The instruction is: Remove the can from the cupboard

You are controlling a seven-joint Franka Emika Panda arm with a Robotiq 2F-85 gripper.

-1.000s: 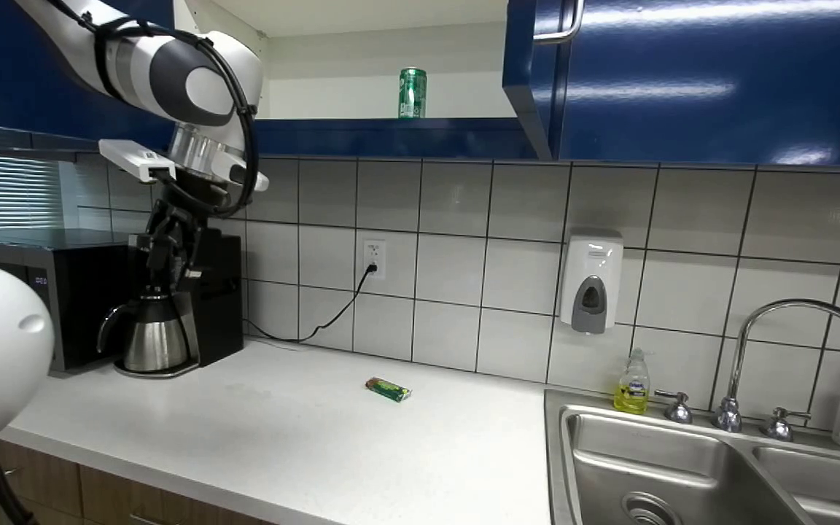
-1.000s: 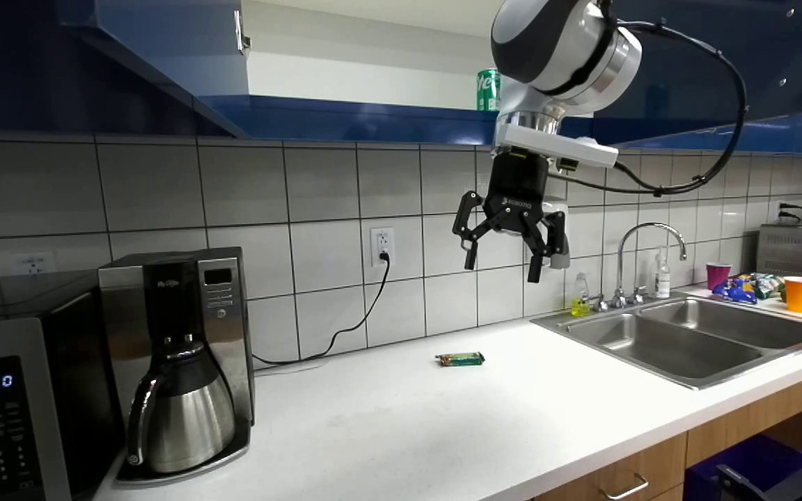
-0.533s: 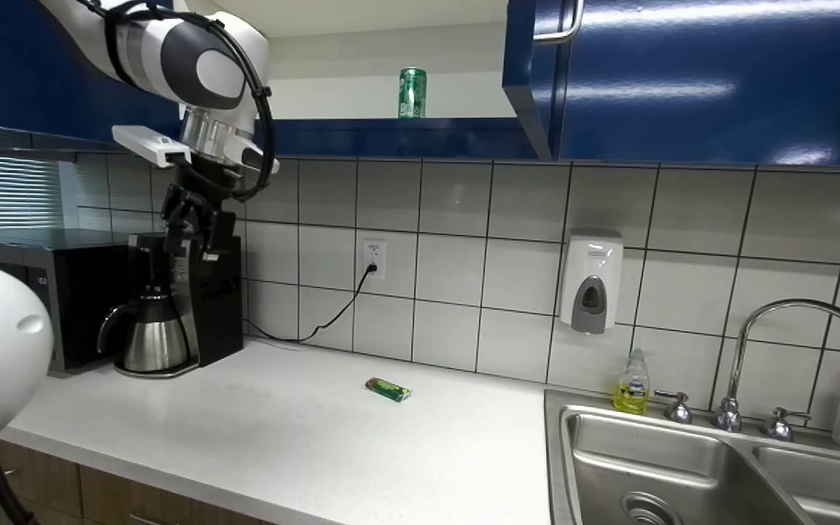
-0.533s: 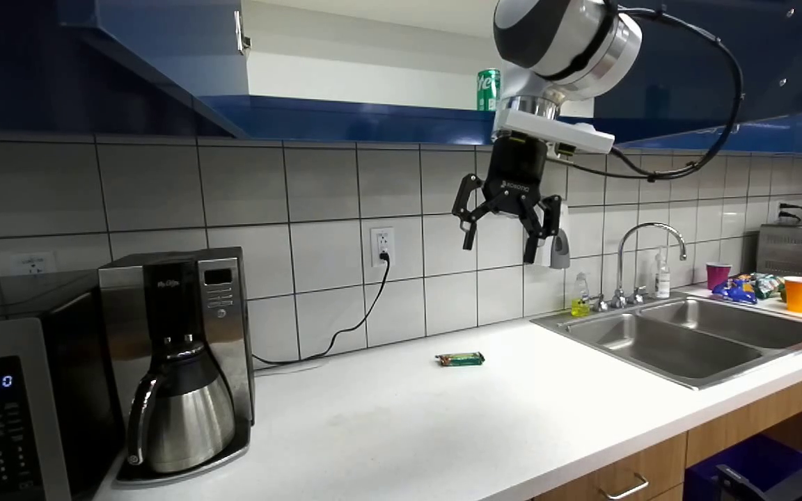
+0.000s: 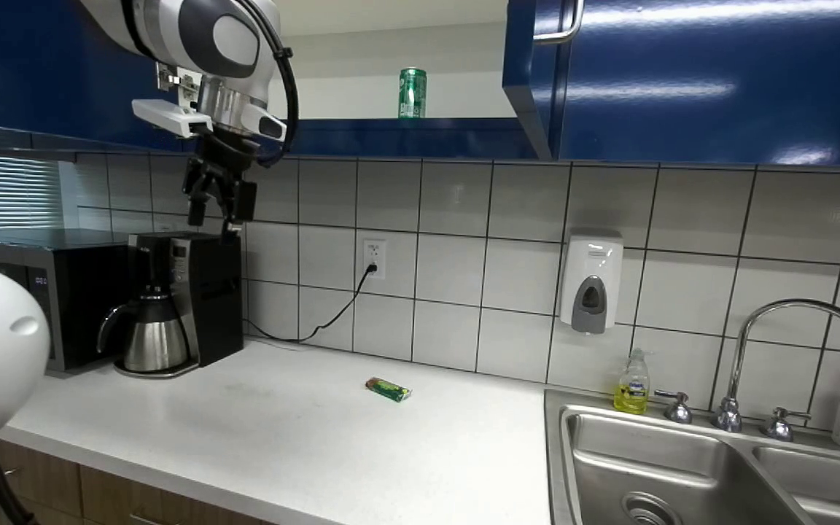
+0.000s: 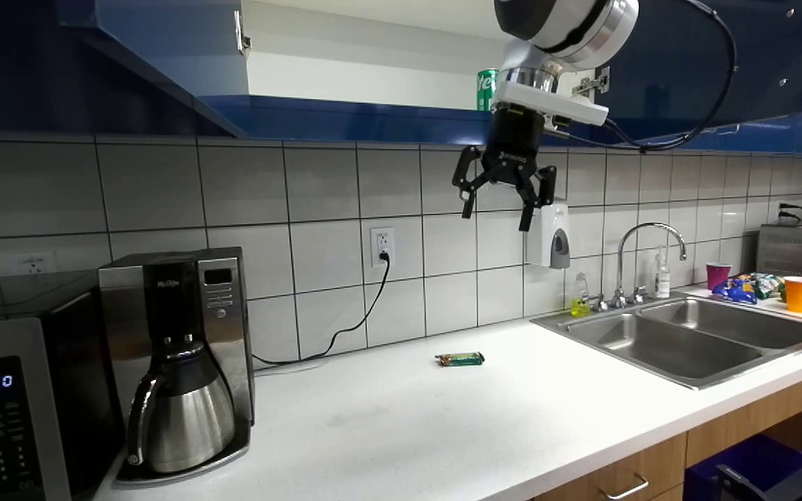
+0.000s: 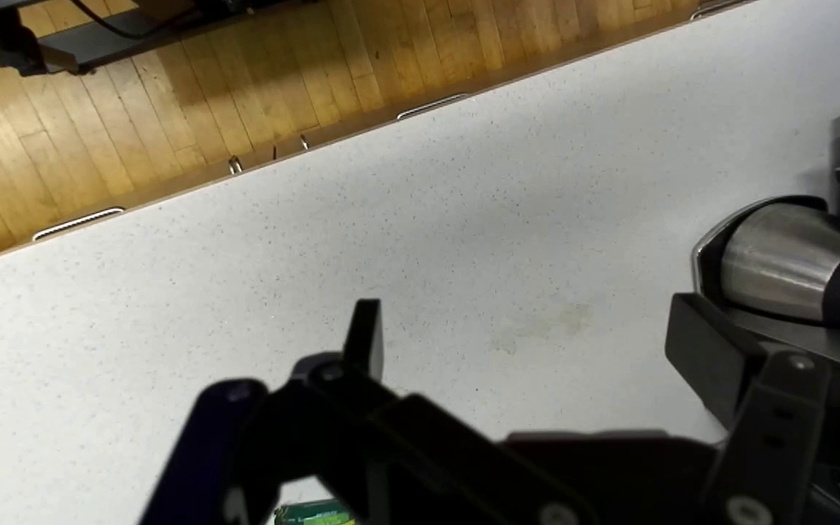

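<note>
The green can [image 5: 412, 93] stands upright on the shelf of the open blue cupboard [image 5: 391, 137]. In an exterior view the arm partly hides the can [image 6: 486, 89], which shows above the cupboard's blue front edge [image 6: 366, 122]. My gripper [image 5: 214, 224] is open and empty, pointing down, below the shelf level and apart from the can. In an exterior view the spread fingers of the gripper [image 6: 497, 217] show against the tiled wall. In the wrist view the gripper [image 7: 526, 317] has wide-spread fingers over the white counter; the can is out of view there.
A coffee maker [image 5: 208, 299] with a steel pot [image 6: 191, 417] stands beside the microwave [image 6: 4, 396]. A flat green wrapper [image 5: 388, 389] lies on the counter. An open cupboard door [image 5: 529, 80] sticks out right of the can. A soap dispenser [image 5: 593, 281] hangs above the sink [image 5: 558, 452].
My gripper has risen, staying open. In an exterior view it has also shifted right, off the front of the coffee maker. The can and the wrapper have not moved.
</note>
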